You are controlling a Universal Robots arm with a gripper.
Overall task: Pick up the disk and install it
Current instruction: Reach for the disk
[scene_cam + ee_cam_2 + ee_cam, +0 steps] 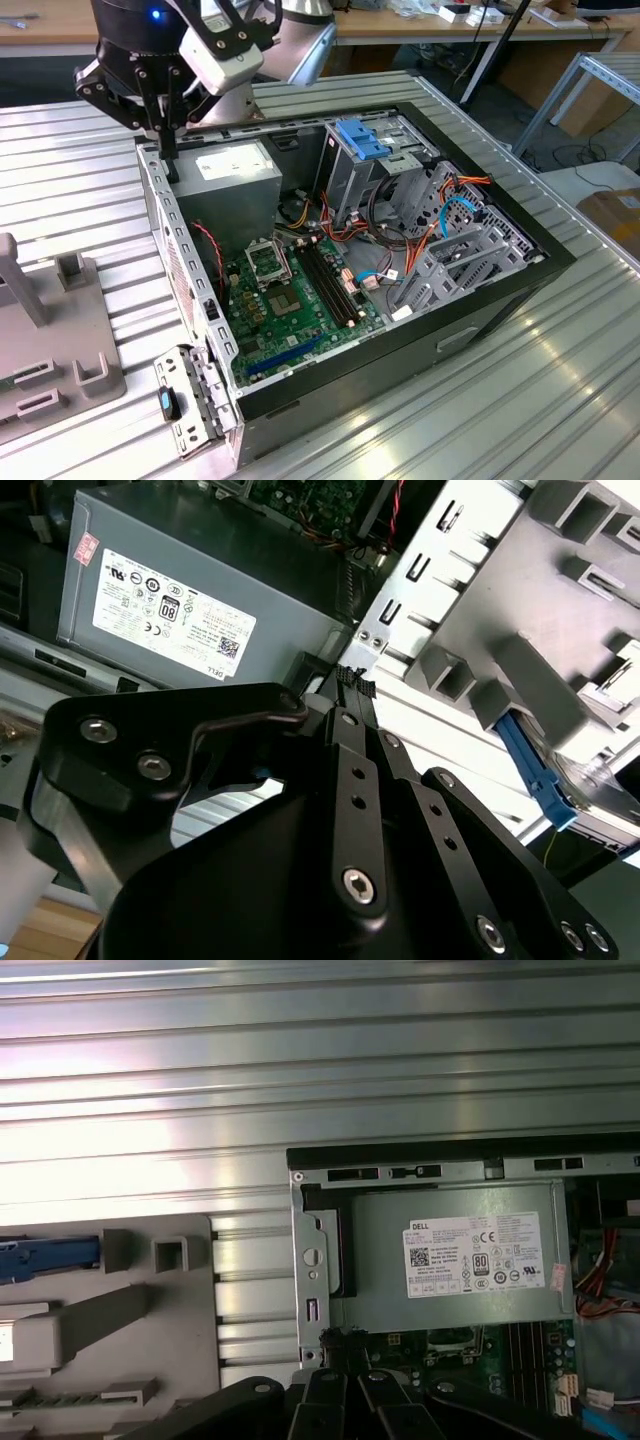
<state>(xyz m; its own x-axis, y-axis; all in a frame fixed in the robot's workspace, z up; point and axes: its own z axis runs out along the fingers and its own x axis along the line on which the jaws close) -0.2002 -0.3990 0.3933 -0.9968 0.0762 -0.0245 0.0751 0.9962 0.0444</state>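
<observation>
The disk [528, 765] lies in the grey fixture [520, 670] on the bench [560, 380], apart from the end effector [168, 150]. The end effector hangs clenched and empty over the computer case's wall [185, 260], beside the power supply [235, 175]. Travelling low risks clipping that wall, and arriving clenched would shove the disk aside.

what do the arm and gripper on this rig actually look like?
Gripper: matte black linkage plates with silver screw heads, tapering to slim jaws with ribbed black tips. A blue light glows on its black body in the exterior view. A white-grey camera block is mounted beside it; the arm link is silver-grey.
</observation>
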